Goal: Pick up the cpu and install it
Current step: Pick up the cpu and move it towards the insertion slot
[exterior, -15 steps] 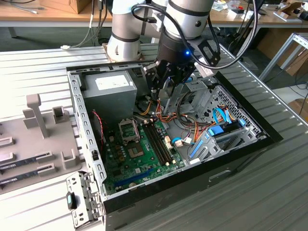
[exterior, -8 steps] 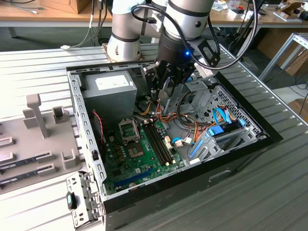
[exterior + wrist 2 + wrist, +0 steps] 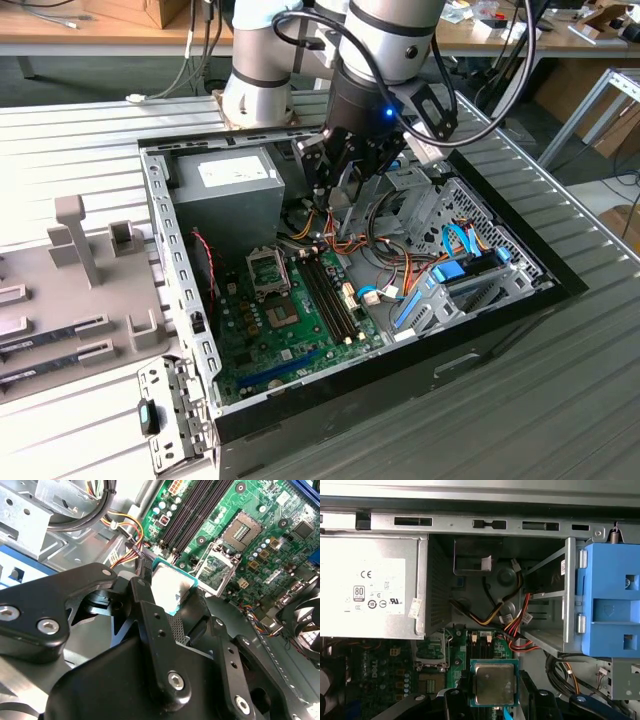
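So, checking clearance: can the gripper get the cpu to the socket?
Probably yes: the gripper holds the cpu above the motherboard, and the socket looks open, with no cables across it.

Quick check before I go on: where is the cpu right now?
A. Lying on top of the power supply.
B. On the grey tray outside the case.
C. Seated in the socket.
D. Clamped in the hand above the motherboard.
D: in the first wrist view the cpu sits clamped in the hand, while in the second wrist view the socket is bare.
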`<state>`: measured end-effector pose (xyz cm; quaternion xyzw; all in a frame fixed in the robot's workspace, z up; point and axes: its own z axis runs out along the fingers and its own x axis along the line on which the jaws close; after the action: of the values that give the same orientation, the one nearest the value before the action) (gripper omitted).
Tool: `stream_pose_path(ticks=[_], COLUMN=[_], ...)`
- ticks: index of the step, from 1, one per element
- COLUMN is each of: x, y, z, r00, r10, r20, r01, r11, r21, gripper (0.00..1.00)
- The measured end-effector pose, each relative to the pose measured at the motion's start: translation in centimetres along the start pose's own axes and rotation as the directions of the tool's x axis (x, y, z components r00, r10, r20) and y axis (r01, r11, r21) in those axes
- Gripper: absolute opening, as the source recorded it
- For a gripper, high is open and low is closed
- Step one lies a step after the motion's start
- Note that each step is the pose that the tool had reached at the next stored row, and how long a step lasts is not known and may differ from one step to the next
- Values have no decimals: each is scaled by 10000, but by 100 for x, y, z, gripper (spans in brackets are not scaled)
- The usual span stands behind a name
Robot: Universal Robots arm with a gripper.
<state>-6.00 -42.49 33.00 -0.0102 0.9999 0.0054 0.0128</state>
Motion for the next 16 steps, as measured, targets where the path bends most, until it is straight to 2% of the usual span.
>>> stream_pose_path(ticks=[16], x=[33], y=[-7], z=[23], r00=[10000], r10=[0], r20=[0], r01=[0], r11=[10000], r21=[0], gripper=[47])
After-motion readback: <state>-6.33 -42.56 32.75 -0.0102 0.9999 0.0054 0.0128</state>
